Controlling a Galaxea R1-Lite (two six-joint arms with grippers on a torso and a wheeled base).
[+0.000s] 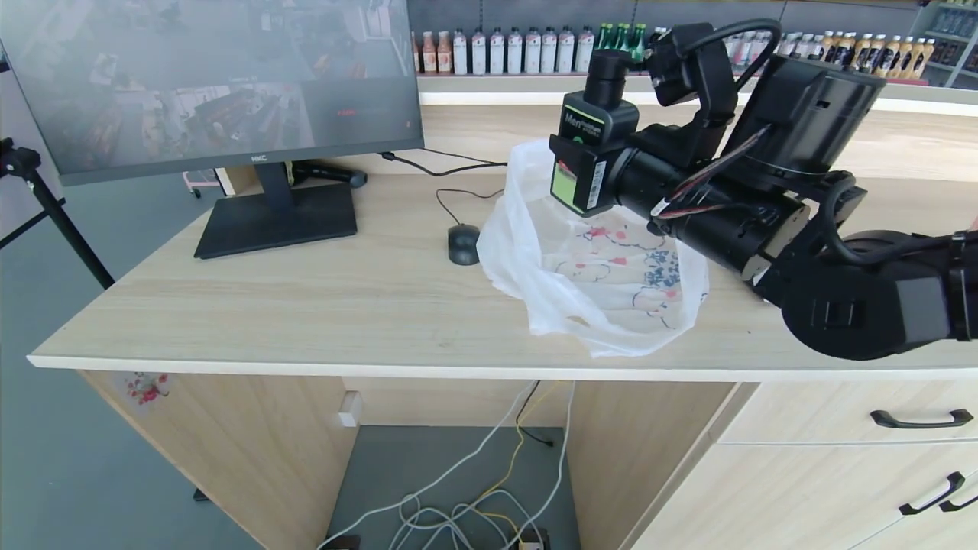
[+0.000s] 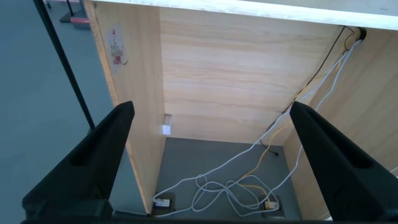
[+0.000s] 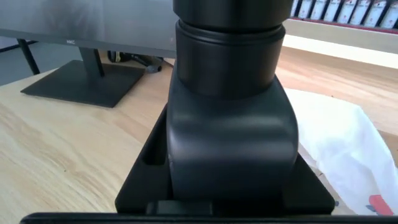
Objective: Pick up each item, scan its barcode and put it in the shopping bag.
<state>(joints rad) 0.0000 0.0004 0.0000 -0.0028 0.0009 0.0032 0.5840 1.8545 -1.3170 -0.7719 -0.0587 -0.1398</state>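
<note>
My right gripper (image 1: 605, 174) is shut on a black bottle (image 1: 592, 141) with a wide black cap, a green label and a white barcode strip on its side. It holds the bottle upright in the air above the far rim of the open white shopping bag (image 1: 611, 290), which lies on the wooden counter (image 1: 306, 305). In the right wrist view the bottle (image 3: 230, 124) stands between the gripper's (image 3: 227, 190) fingers, with the bag (image 3: 348, 143) beyond. My left gripper (image 2: 211, 168) hangs open below counter height, facing the desk's underside with nothing between its fingers.
A monitor (image 1: 214, 84) on a black stand sits at the counter's back left, with a black handheld device (image 1: 328, 174) behind it. A black mouse (image 1: 463, 244) lies just left of the bag. Drawers (image 1: 917, 418) are at lower right; loose cables (image 2: 236, 193) lie under the desk.
</note>
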